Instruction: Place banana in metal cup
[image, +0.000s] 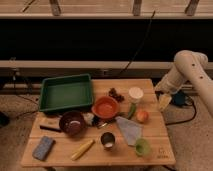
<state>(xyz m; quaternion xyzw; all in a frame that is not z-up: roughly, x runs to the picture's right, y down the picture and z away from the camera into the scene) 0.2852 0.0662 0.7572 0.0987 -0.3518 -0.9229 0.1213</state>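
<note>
Wooden table (155, 150) is filling most of the lower view. Robot arm (192, 70), cream-coloured, is occupying the right side, with its forearm sloping down-left toward the table's right edge. Gripper (164, 102) is hanging just off that edge, about level with the white cup (135, 93) and well apart from both task items. Claw is standing open and gripping nothing.

Green tray (65, 95) is sitting on the back-left corner. Orange bowl (96, 110) is sitting just right of the tray's front corner, near mid-table. Dark maroon bowl (72, 123) is sitting front-left of it. 1 small pale item is lying between the 2 bowls; I cannot tell what it is.

Grey-blue cloth (128, 131) is lying right of centre, its point facing the front edge.

Banana (82, 149) is lying diagonally near the front edge, on bare wood. It is just left of the metal cup (107, 141), not touching it and not inside it.

Blue sponge (43, 148) is lying on the front-left corner. A black flat item (50, 126) is lying left of the maroon bowl.

Metal cup is standing upright at front centre, between banana and cloth, with its pale inside showing. Light green cup (142, 146) is standing upright just right of the cloth's front tip. White cup is standing at the back, with a dark grape cluster (116, 93) to its left.

Green vegetable (131, 111) is lying between the orange bowl and a round orange-pink fruit (142, 116).
</note>
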